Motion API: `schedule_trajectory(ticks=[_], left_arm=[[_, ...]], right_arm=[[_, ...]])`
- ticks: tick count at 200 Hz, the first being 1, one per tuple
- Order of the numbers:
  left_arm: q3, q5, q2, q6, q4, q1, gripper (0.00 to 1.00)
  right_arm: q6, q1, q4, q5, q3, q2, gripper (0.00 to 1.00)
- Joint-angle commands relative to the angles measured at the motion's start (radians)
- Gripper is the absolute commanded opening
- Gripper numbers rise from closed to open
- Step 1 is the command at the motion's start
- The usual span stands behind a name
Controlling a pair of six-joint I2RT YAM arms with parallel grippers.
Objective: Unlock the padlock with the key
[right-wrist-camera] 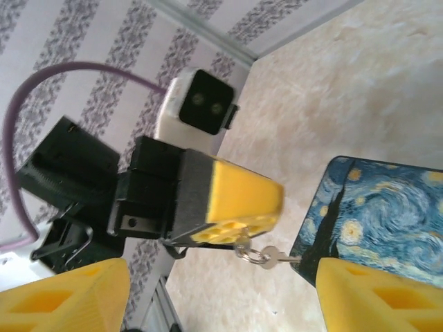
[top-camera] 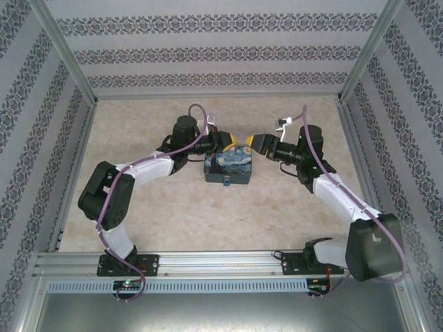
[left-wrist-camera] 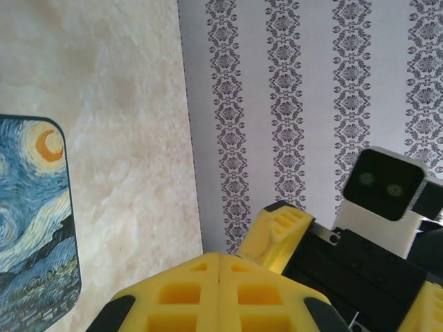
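- Table (top-camera: 173,214) bears tin (top-camera: 227,168) at centre.
- Left gripper (top-camera: 239,143) hovers over tin, pinched tight, holding key by its ring (right-wrist-camera: 253,254).
- Right gripper (top-camera: 256,142) faces it, jaws wide.
- Padlock (top-camera: 228,185) sits at tin's near side.
- Key (right-wrist-camera: 280,259) dangles beside tin's edge.

Walls (top-camera: 221,48) on three sides: striped damask wallpaper, grey-purple on white. Aluminium posts (top-camera: 64,52) at the corners. Table top (top-camera: 208,214) pale beige (marbled, matte). Metal rail (top-camera: 221,261) along the near edge. Light soft, even.
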Motion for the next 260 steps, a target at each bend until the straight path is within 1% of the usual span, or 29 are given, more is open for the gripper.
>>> schedule_trajectory(ticks=[1, 14, 30, 57, 88, 127, 197, 260], left_arm=[[0.04, -0.029, 0.015, 0.039, 0.005, 0.006, 0.0], [0.041, -0.043, 0.021, 0.024, 0.016, 0.006, 0.0], [0.041, -0.06, 0.031, -0.018, 0.036, 0.006, 0.0], [0.025, -0.091, 0.04, -0.097, 0.067, 0.006, 0.0], [-0.004, -0.122, 0.026, -0.158, 0.091, 0.004, 0.0], [-0.015, -0.144, 0.003, -0.17, 0.075, 0.001, 0.0], [-0.018, -0.158, -0.016, -0.175, 0.067, -0.007, 0.0], [-0.025, -0.164, -0.023, -0.176, 0.078, -0.009, 0.0]], right_arm=[[0.122, 0.022, 0.054, 0.134, -0.053, -0.02, 0.71], [0.121, 0.061, 0.054, 0.174, -0.062, -0.03, 0.7], [0.075, 0.117, 0.048, 0.204, -0.056, -0.031, 0.67], [-0.015, 0.167, 0.037, 0.217, -0.029, -0.005, 0.62], [-0.099, 0.172, 0.036, 0.216, -0.002, 0.039, 0.6], [-0.157, 0.176, 0.026, 0.203, 0.051, 0.089, 0.59], [-0.151, 0.198, 0.04, 0.194, 0.105, 0.185, 0.52], [-0.12, 0.195, 0.07, 0.206, 0.109, 0.217, 0.43]])
